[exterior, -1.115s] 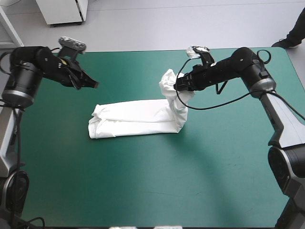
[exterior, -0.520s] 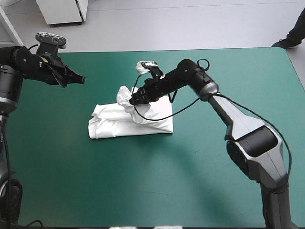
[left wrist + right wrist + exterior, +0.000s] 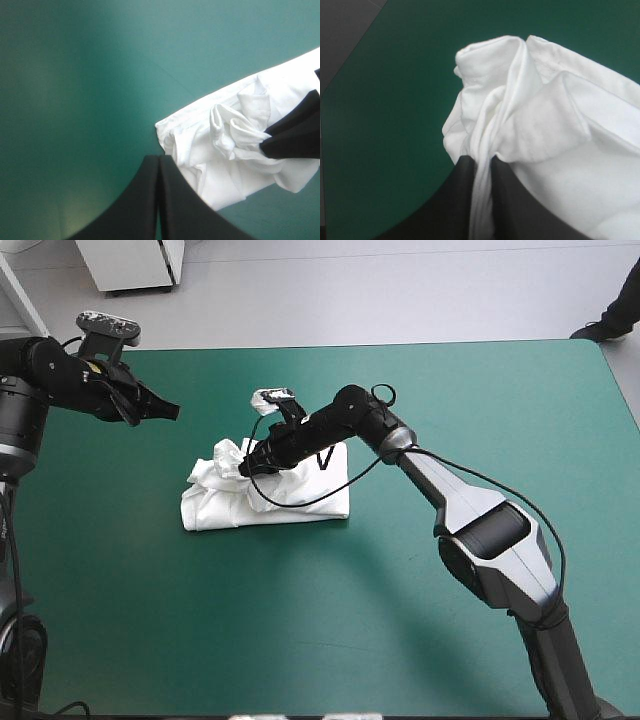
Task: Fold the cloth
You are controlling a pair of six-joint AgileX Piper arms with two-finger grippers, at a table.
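High view, folded T-shirt [image 3: 300,495] laid on teal-green cover [image 3: 300,620], its end clamped by right gripper [image 3: 244,468], left gripper [image 3: 174,411] closed, raised apart.

The T-shirt [image 3: 222,508] lies left of centre on the table [image 3: 420,640], the right gripper [image 3: 247,467] over its left end, the left gripper [image 3: 170,411] apart at upper left.
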